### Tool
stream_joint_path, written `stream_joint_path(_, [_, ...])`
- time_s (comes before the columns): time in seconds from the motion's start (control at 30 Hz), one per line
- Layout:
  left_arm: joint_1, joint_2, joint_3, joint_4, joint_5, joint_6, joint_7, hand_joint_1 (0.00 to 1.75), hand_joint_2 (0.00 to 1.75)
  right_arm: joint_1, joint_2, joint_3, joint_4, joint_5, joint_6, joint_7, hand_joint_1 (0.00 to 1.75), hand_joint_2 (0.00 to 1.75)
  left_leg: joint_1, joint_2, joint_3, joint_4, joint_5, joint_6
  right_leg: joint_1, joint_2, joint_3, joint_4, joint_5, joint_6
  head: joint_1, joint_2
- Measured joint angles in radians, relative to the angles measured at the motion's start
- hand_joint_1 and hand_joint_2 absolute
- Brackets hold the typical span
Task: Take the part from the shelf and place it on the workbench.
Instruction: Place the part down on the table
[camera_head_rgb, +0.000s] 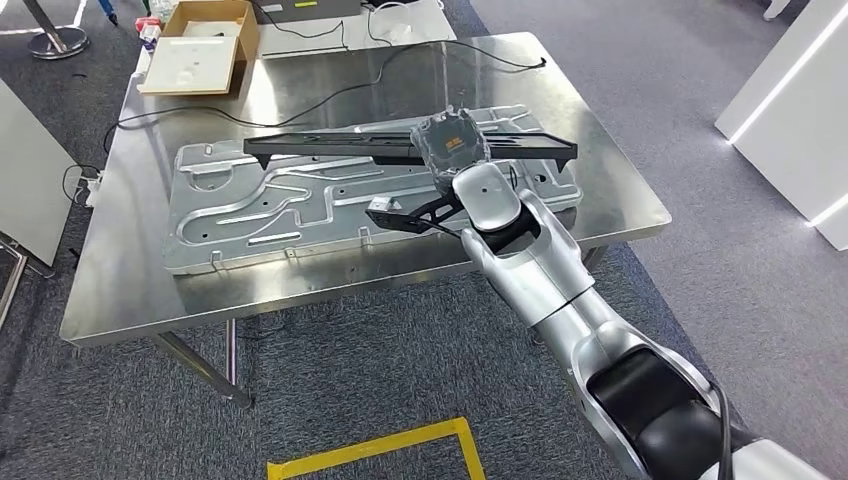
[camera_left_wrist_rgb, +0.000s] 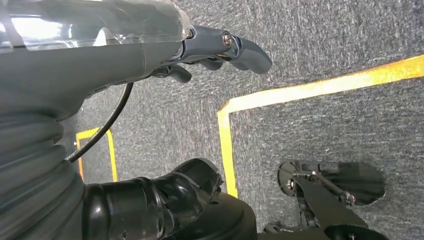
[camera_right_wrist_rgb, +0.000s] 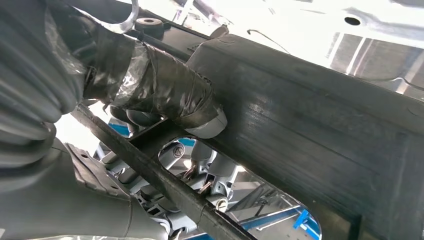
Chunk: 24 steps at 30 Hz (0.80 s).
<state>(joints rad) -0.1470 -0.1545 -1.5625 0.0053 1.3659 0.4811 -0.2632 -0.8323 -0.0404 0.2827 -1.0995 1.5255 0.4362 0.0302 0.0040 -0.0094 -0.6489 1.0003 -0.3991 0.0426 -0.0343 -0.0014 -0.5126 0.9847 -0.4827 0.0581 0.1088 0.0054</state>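
1. The step in hand looks like the placing: the part (camera_head_rgb: 400, 146), a long black frame, lies across the middle of the head view, over the silver stamped panel (camera_head_rgb: 240, 215) on the steel workbench (camera_head_rgb: 330, 290).
2. The right hand (camera_head_rgb: 452, 148) sits at centre frame on the part's long bar, the silver arm running up to it from the lower right corner. In the right wrist view the taped thumb (camera_right_wrist_rgb: 170, 97) presses against the bar's broad dark face (camera_right_wrist_rgb: 310, 135), and darker fingers curl under it, so the hand grips the part.
3. Whether the part already rests on the panel or hangs just above it, I cannot tell.
4. The left hand (camera_left_wrist_rgb: 220, 47) hangs over grey carpet with yellow floor tape (camera_left_wrist_rgb: 227, 145), its fingers loosely curled and holding nothing.
5. A cardboard box (camera_head_rgb: 200, 45) sits at the upper left of the bench, with black cables (camera_head_rgb: 330, 95) trailing across the upper centre.
6. The next move, as I judge it, calls for settling the part flat, then loosening the fingers and drawing the hand away without dragging the bar sideways.
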Motion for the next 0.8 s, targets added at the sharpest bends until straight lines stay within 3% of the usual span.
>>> stream_joint_path(0.07, [0.001,0.0,0.0,0.0,-0.005,0.003,0.002,0.0,1.75,-0.001,0.0,0.0,0.002,0.0,-0.004,-0.001,1.75,1.75,0.003,0.002,0.022,-0.013,0.0,0.011,-0.001,0.0,-0.002,0.032,-0.01,0.001,0.0,0.0])
stream_joint_path(0.1, [0.0,0.0,0.0,0.0,-0.007,0.004,0.002,0.0,1.75,-0.003,0.0,0.0,0.003,0.0,-0.006,-0.001,1.75,1.75,0.005,0.002,0.033,-0.015,0.004,0.014,-0.001,0.001,-0.016,0.065,-0.034,-0.003,0.0,0.0])
stream_joint_path(0.17, [-0.003,0.0,0.0,0.0,-0.008,0.005,0.003,0.0,1.75,-0.003,0.0,0.0,0.007,0.001,-0.01,-0.003,1.75,1.75,0.005,0.003,0.04,-0.015,0.005,0.016,0.0,0.001,-0.079,0.181,-0.098,-0.007,0.0,0.0])
stream_joint_path(0.23, [-0.004,0.0,0.0,0.0,-0.007,0.005,0.003,0.0,1.75,0.003,-0.001,0.0,0.012,0.001,-0.011,-0.004,1.75,1.75,0.004,0.002,0.04,-0.011,0.0,0.013,0.001,0.002,-0.144,0.277,-0.128,-0.006,0.0,0.0])
stream_joint_path(0.27, [-0.004,0.0,0.0,0.0,-0.007,0.005,0.003,0.0,1.75,0.007,-0.001,0.0,0.015,0.001,-0.011,-0.005,1.75,1.75,0.004,0.001,0.041,-0.008,-0.003,0.011,0.001,0.001,-0.156,0.278,-0.113,-0.006,0.0,0.0])
stream_joint_path(0.3, [-0.002,0.0,0.0,0.0,-0.007,0.005,0.003,0.0,1.75,0.01,-0.002,0.0,0.018,0.001,-0.011,-0.005,1.75,1.75,0.005,-0.001,0.041,-0.003,-0.008,0.006,0.001,0.001,-0.151,0.24,-0.078,-0.008,0.0,0.0])
stream_joint_path(0.37, [0.0,-0.001,0.0,0.0,-0.007,0.005,0.004,0.0,1.75,0.011,-0.003,0.0,0.02,0.001,-0.011,-0.005,1.75,1.75,0.007,-0.002,0.042,0.011,-0.019,-0.005,0.001,0.001,-0.116,0.118,-0.001,-0.013,0.0,0.0])
stream_joint_path(0.4, [0.0,-0.001,0.0,0.0,-0.007,0.005,0.004,0.0,1.75,0.011,-0.004,0.0,0.021,0.001,-0.011,-0.005,1.75,1.75,0.007,-0.001,0.04,0.016,-0.023,-0.011,0.005,0.0,-0.105,0.075,0.014,-0.017,0.0,0.0])
stream_joint_path(0.47, [-0.002,-0.001,0.0,0.0,-0.007,0.005,0.004,0.0,1.75,0.013,-0.005,0.0,0.023,0.001,-0.011,-0.005,1.75,1.75,0.005,0.0,0.035,0.023,-0.029,-0.026,0.01,0.001,-0.103,0.055,0.021,-0.031,0.0,0.0])
stream_joint_path(0.53, [-0.002,-0.001,0.0,0.0,-0.007,0.005,0.004,0.0,1.75,0.016,-0.006,0.0,0.026,0.001,-0.011,-0.006,1.75,1.75,0.003,0.002,0.035,0.024,-0.03,-0.023,0.011,0.003,-0.1,0.053,0.035,-0.038,0.001,0.0])
stream_joint_path(0.6, [-0.002,-0.001,0.0,0.0,-0.007,0.005,0.004,0.0,1.75,0.016,-0.007,0.0,0.028,0.001,-0.011,-0.006,1.75,1.75,0.003,0.004,0.039,0.02,-0.029,-0.011,0.012,0.005,-0.1,0.052,0.035,-0.039,0.001,0.0])
stream_joint_path(0.8, [-0.003,-0.001,0.0,0.0,-0.007,0.005,0.005,0.0,1.75,0.017,-0.007,0.0,0.03,0.001,-0.011,-0.006,1.75,1.75,0.004,0.005,0.045,0.008,-0.028,-0.011,0.015,0.006,-0.1,0.052,0.03,-0.05,0.001,0.0])
